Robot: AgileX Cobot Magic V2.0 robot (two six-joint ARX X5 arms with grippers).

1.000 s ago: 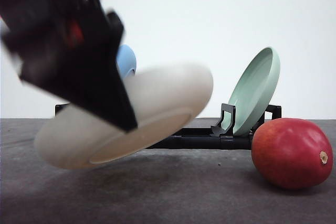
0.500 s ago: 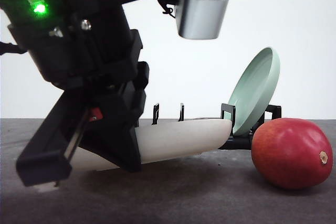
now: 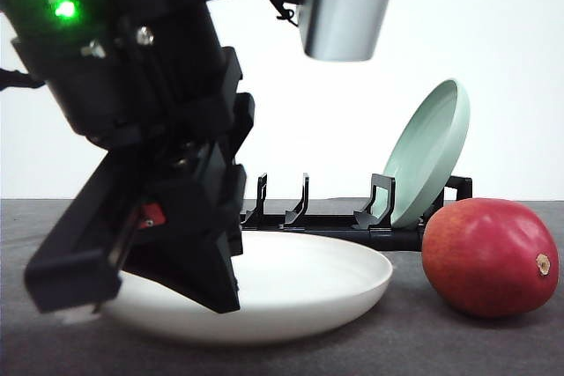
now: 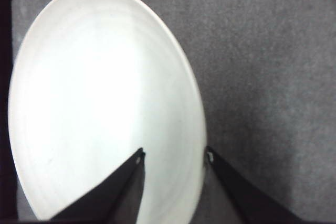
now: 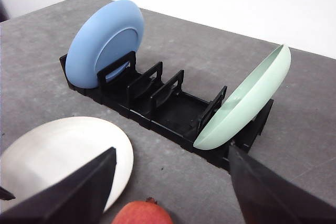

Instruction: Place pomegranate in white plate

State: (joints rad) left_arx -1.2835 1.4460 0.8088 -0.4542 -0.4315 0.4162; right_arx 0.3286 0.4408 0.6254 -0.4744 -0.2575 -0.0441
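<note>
White plate point(image 3: 308, 292) flat on tabletop point(image 3: 352, 354); left gripper point(image 4: 175, 156) straddling its rim, jaws parted; pomegranate point(image 3: 490, 257) just beside; right gripper point(image 5: 170, 174) wide

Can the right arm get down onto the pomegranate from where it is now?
Probably yes. The pomegranate lies bare on the table beside the white plate; the left gripper is busy at the plate's rim, away from the fruit. The right gripper is open just above it.

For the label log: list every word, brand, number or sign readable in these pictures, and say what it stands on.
None can be read. The wide off-white plate, glossy red pomegranate, pale green plate, blue plate and black slotted rack are unmarked. The left gripper bears a plain green light.
</note>
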